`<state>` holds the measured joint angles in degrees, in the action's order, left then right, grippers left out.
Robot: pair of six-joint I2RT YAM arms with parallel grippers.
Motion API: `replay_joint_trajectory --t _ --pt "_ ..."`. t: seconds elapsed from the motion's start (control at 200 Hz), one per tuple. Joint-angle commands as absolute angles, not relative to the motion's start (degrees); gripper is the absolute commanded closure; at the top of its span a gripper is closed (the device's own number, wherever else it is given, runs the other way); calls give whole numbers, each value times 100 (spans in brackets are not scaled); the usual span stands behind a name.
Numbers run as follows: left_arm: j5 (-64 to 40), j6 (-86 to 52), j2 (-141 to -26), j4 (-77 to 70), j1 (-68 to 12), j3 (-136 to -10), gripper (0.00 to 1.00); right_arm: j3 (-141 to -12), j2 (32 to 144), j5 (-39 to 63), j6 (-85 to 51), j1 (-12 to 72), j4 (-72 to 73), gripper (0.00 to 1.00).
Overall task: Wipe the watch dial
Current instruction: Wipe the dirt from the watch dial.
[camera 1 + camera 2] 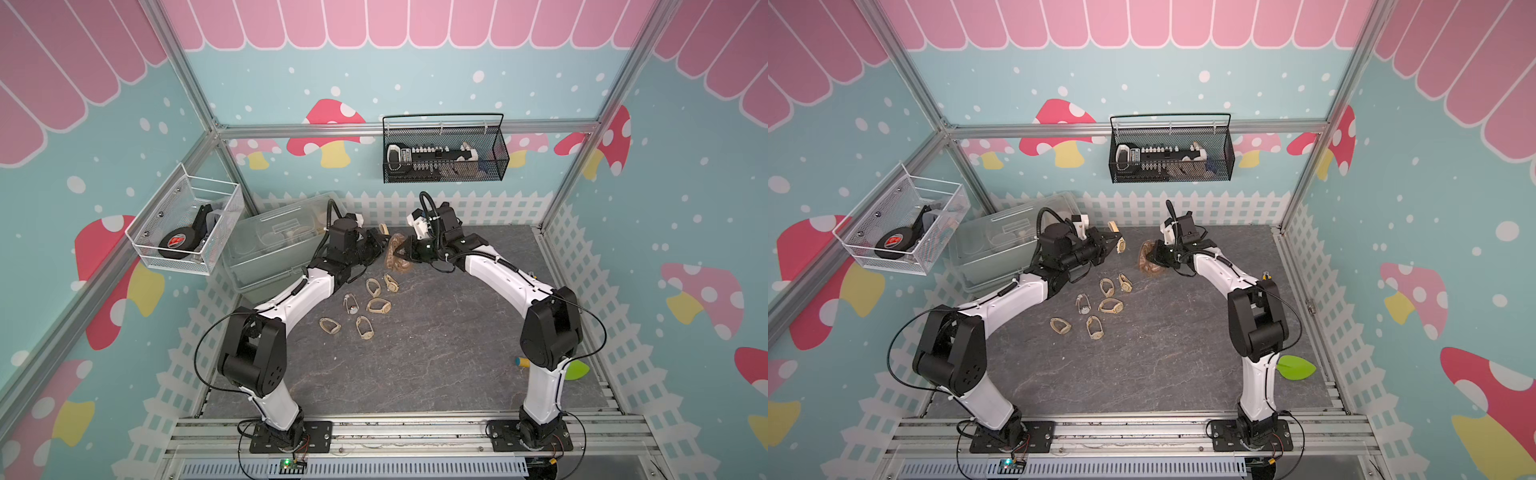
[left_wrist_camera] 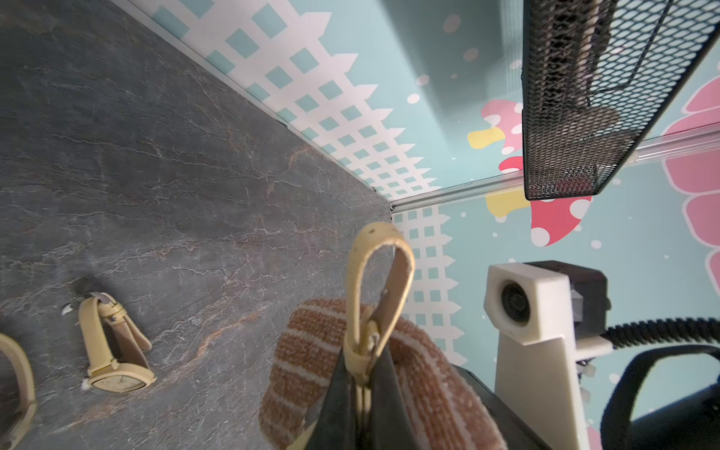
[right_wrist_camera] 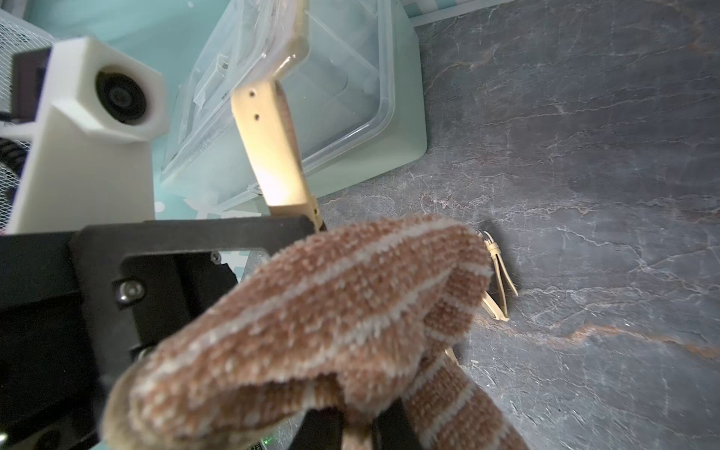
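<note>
My left gripper [image 2: 364, 376] is shut on the strap of a beige watch [image 2: 380, 272], held up at the back middle of the table; in a top view the watch [image 1: 1120, 244] pokes out past the left gripper [image 1: 1109, 242]. Facing it, my right gripper [image 3: 358, 426] is shut on a brown striped cloth [image 3: 311, 311]. The cloth [image 1: 395, 257] bunches right in front of the watch, hanging from the right gripper [image 1: 406, 251] beside the left gripper [image 1: 380, 246]. It hides the dial in both wrist views, so I cannot tell whether they touch.
Several more beige watches [image 1: 374, 307] lie on the grey table in front of the left arm. A clear plastic bin [image 1: 270, 249] stands at the back left. A white wire basket [image 1: 187, 228] and a black mesh basket [image 1: 444, 153] hang on the walls.
</note>
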<state>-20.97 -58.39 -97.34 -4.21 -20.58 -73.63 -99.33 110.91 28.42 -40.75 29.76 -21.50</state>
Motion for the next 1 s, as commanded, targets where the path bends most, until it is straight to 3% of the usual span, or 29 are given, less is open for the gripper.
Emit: replay_joint_trajectory --t 0.0,0.645,0.996 --pt "-2421 -6026 -9747 -764 -2171 -7322 100 -10216 11256 2900 -4047 3089 -2070 100" --pt "-2701 -6061 -9811 -820 -2483 -7462 100 -12334 12696 2811 -3925 3018 -2791 100" --pt "-2670 -5961 -9494 -723 -2119 -7270 100 -11683 12369 2791 -3848 2228 -2707 100"
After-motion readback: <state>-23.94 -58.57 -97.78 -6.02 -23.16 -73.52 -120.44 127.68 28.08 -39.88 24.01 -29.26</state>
